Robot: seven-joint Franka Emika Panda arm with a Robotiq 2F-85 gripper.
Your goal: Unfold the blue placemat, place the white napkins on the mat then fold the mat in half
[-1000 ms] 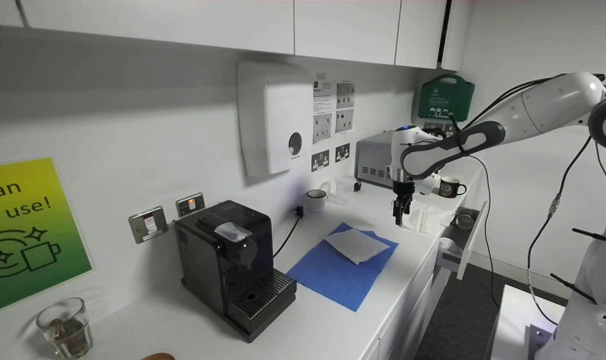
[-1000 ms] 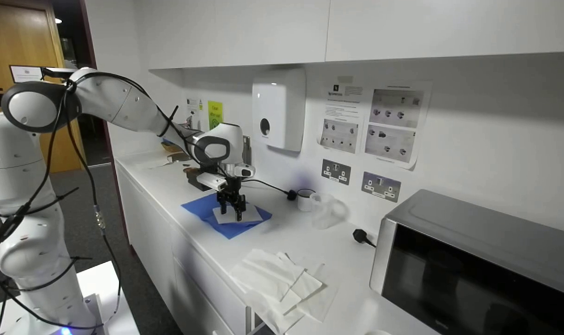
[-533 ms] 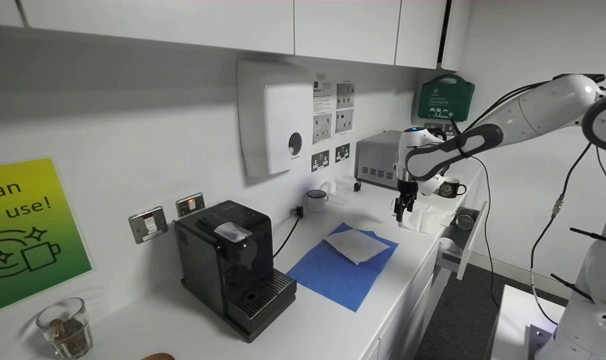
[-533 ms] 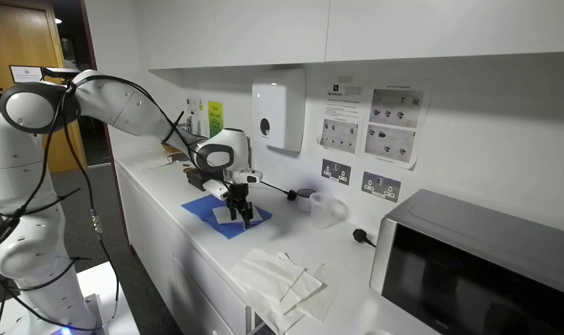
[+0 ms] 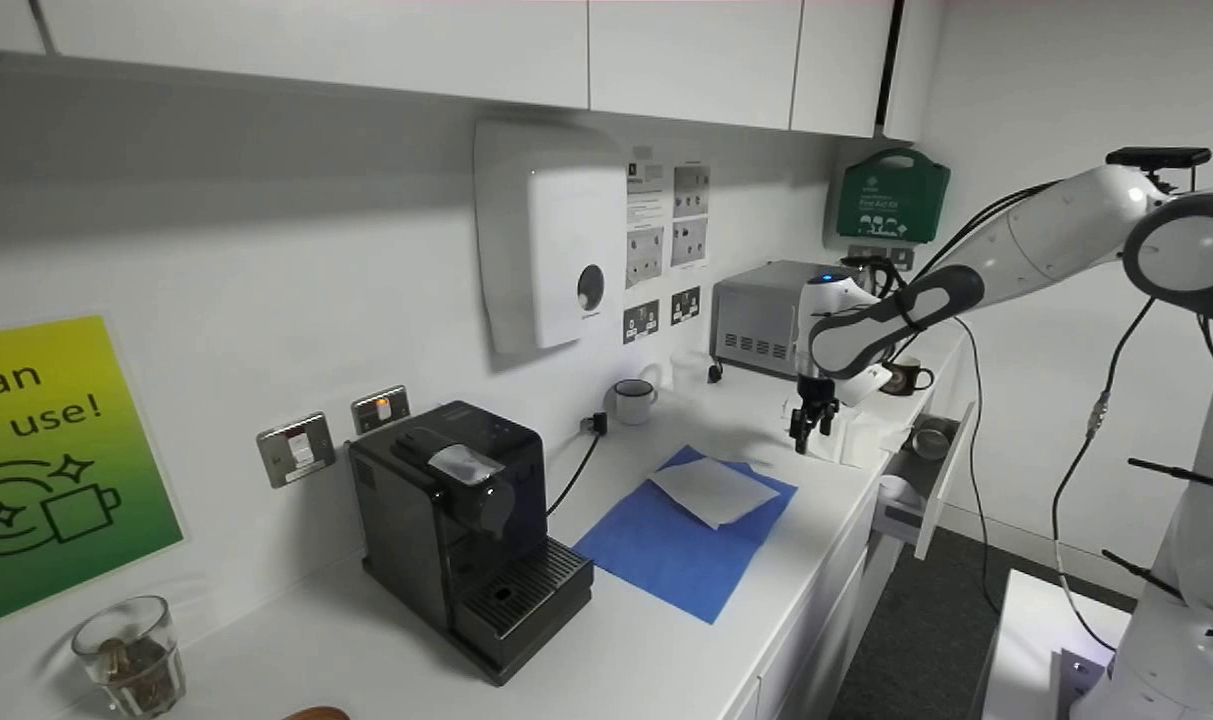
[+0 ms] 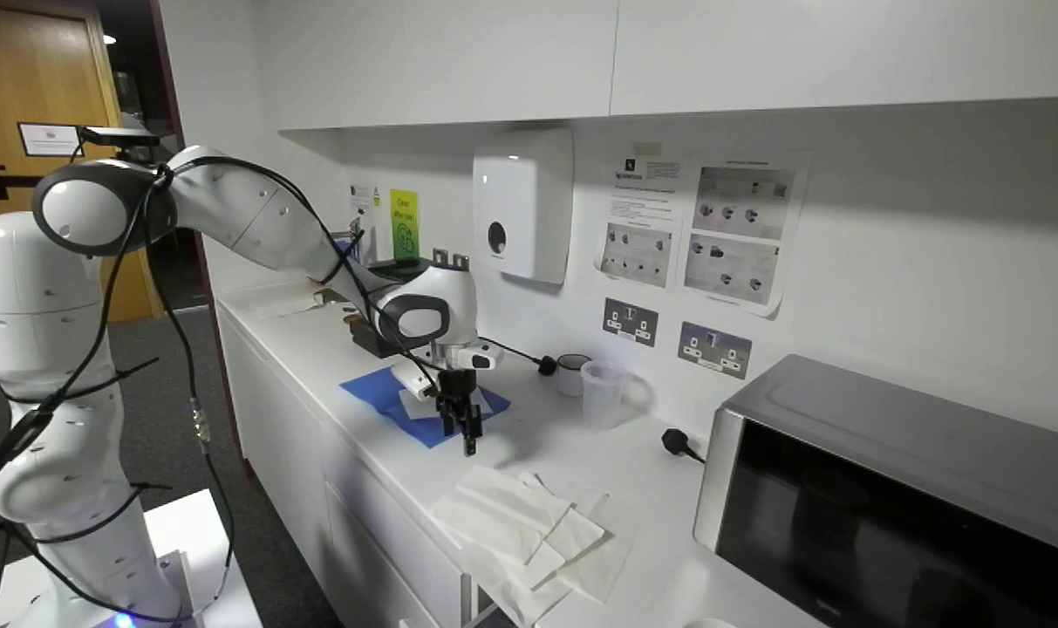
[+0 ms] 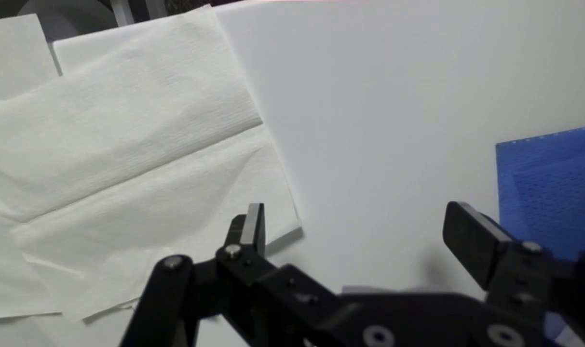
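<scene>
The blue placemat (image 5: 666, 570) lies flat on the counter, with a white napkin (image 5: 714, 492) resting on part of it. Both also show in an exterior view, the mat (image 6: 376, 390) partly behind the arm. Apart from it, a spread of loose, overlapping white napkins (image 6: 502, 515) covers the counter near its front edge. My gripper (image 6: 460, 441) hangs pointing down above the counter, between mat and loose napkins. In the wrist view my gripper (image 7: 355, 207) stands wide open with only bare counter between its fingers; the left finger overlaps a corner of the loose napkins (image 7: 128, 144).
A black coffee machine (image 5: 456, 530) stands beside the mat. Along the wall are an enamel mug (image 5: 634, 400), a clear plastic jug (image 6: 603, 394) and a black plug (image 6: 679, 442). A microwave (image 6: 886, 497) sits past the napkins. A drawer (image 5: 931, 480) is pulled out below them.
My gripper has moved away from above the mat toward the loose napkins and lower, staying open. The mat and all the napkins have not moved.
</scene>
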